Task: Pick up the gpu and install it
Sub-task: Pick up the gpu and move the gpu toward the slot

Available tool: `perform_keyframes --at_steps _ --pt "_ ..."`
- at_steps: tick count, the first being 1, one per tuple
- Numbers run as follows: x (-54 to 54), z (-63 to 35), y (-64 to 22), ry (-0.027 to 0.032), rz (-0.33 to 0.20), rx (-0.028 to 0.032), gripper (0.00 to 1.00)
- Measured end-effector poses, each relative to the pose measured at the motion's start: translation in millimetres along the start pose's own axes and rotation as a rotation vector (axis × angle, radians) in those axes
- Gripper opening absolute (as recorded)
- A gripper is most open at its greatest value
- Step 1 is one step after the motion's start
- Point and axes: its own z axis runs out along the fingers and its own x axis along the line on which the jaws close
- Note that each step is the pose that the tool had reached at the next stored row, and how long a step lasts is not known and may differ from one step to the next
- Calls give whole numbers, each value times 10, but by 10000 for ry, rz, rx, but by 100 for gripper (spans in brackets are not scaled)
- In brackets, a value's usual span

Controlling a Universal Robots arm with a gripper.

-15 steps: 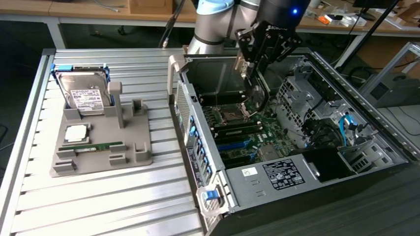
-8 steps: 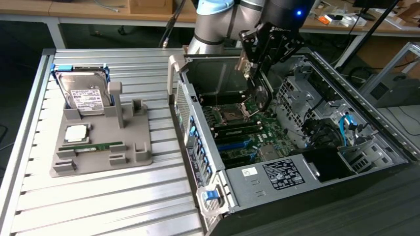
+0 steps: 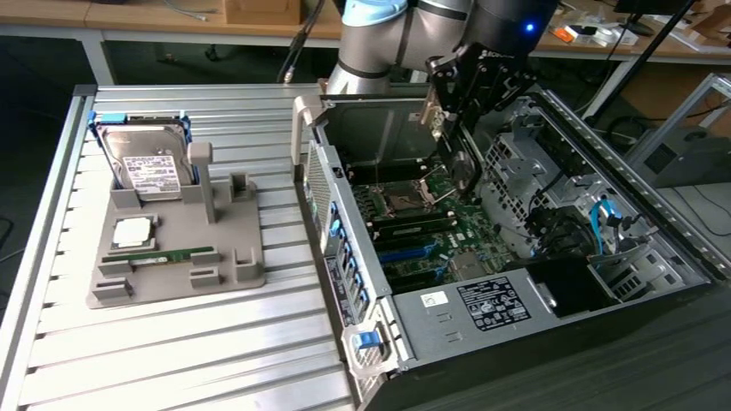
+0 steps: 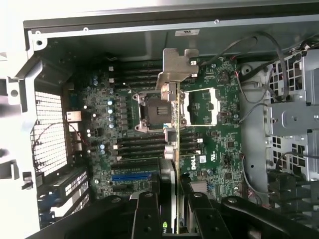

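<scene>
In the exterior view, the gripper (image 3: 463, 101) is clamped on the gpu (image 3: 448, 141). The card hangs on edge above the motherboard (image 3: 417, 227), inside the open case (image 3: 639, 205), and is not seated. Height over the motherboard reads best here.

In the wrist view, the gpu (image 4: 175, 149) appears edge-on as a thin line. Its silvery bracket (image 4: 177, 67) is at the far end, and the fingers (image 4: 145, 214) pinch its two flat faces. The card's line crosses the motherboard (image 4: 214, 149) just beside the CPU socket (image 4: 152, 112), away from the blue slot (image 4: 130, 177). This view gives that alignment, which the exterior view does not.

I judge the card to be light and stiff but fragile (thin board, exposed parts). A grip on the flat faces, away from the connector edge, suits it, and it should take no twisting or side load.
</scene>
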Motion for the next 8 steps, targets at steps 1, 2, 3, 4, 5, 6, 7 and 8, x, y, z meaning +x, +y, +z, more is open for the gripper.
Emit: perform_keyframes --at_steps 1,2,3,4,5,6,7,8 --pt "-13 5 1 0 0 1 27" --pt "-24 9 1 1 0 2 27" --pt "-35 16 2 1 -1 3 27" --pt "-46 22 3 1 -1 4 27" --pt "-66 37 4 1 0 3 27" --pt "-79 51 4 1 0 3 27" --pt "-87 64 4 1 0 4 27" --pt "-91 77 4 1 0 4 27"
